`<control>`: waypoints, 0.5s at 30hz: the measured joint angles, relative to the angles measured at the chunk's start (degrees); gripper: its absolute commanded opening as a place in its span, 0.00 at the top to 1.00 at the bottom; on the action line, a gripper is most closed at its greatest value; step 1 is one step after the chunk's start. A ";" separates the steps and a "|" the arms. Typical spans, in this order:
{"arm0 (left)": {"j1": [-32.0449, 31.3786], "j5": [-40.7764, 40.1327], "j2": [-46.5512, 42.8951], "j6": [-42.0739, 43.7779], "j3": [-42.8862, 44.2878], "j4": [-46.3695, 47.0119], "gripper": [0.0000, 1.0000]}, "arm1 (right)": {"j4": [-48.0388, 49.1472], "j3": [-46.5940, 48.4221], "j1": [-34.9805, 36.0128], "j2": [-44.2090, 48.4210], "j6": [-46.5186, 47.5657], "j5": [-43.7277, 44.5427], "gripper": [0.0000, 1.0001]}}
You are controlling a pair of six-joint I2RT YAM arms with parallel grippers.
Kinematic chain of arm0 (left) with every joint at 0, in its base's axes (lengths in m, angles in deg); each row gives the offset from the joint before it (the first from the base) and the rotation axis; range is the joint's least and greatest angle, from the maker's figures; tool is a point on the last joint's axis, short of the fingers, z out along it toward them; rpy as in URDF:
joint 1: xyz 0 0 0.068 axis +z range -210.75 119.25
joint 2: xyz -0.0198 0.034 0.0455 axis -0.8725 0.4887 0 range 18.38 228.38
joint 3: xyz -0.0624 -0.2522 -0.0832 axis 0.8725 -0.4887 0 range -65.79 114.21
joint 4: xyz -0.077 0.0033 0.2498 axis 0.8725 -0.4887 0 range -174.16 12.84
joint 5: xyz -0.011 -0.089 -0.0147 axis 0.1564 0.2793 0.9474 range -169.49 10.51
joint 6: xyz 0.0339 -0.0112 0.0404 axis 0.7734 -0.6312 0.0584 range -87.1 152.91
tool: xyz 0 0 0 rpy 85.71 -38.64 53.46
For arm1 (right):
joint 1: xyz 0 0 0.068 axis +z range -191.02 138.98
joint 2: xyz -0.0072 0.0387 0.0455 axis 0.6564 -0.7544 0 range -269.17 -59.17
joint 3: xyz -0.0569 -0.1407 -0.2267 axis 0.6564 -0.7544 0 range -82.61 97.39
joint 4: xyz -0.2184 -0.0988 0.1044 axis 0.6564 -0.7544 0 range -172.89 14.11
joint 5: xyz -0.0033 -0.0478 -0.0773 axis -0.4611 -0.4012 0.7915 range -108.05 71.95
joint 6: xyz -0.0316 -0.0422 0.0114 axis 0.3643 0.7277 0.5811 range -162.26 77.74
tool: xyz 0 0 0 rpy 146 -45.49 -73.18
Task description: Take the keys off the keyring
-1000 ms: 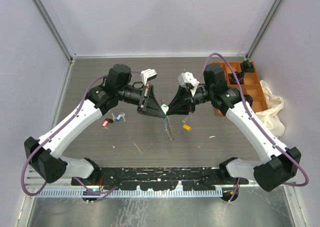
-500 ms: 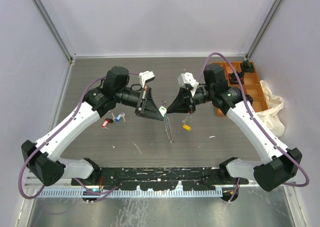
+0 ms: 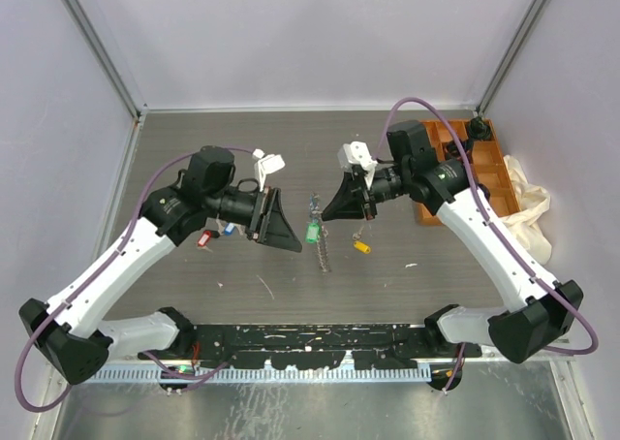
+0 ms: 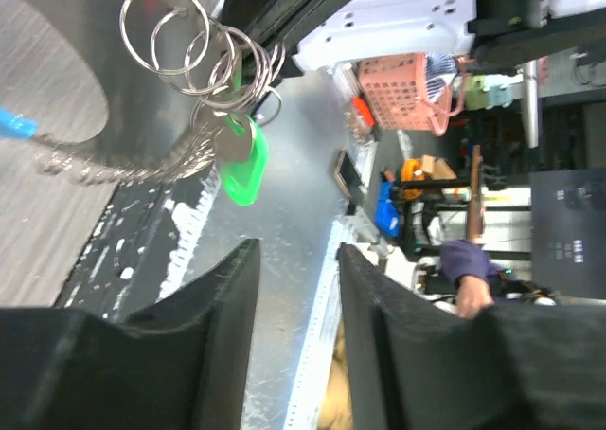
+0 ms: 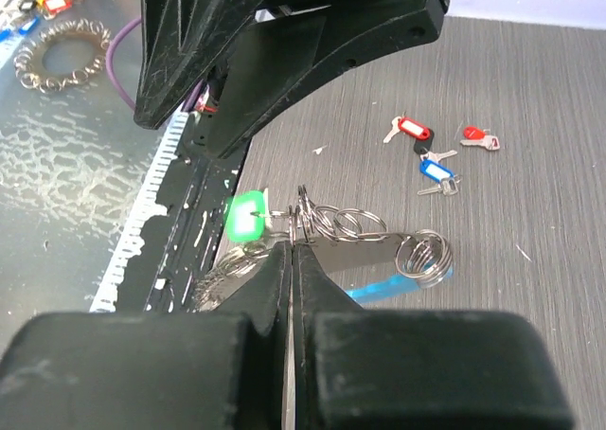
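My right gripper (image 3: 325,213) (image 5: 294,243) is shut on the cluster of silver split rings of the keyring (image 3: 316,210) (image 5: 331,223) and holds it above the table. A green-headed key (image 3: 311,233) (image 5: 244,217) hangs from the rings. The rest of the keyring dangles below, and the light-blue plastic piece (image 5: 383,287) shows under the rings. My left gripper (image 3: 289,240) (image 4: 298,250) is open and empty, a short way left of the keyring (image 4: 194,46). The green key (image 4: 241,165) also shows in the left wrist view.
Red (image 3: 204,238) and blue (image 3: 229,229) loose keys lie on the table under the left arm, also seen from the right wrist (image 5: 413,128) (image 5: 435,170). A yellow key (image 3: 361,247) lies right of the keyring. An orange tray (image 3: 489,173) and white cloth (image 3: 531,207) are at the right.
My left gripper has let go and drawn back to the left, away from the keyring. The right gripper keeps the rings; the green key and the rest of the keyring now hang free.
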 measured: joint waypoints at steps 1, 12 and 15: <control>0.00 -0.55 -0.28 1.14 -0.42 -0.50 0.52 | -1.07 0.46 0.26 -0.42 0.87 0.48 0.99; -0.85 -11.56 -22.58 9.51 -23.78 16.65 0.51 | -17.16 6.51 1.95 -3.15 22.99 2.25 0.99; -1.14 -13.97 -26.60 10.86 -27.96 24.50 0.58 | -22.47 8.04 2.03 -4.52 31.56 2.21 0.99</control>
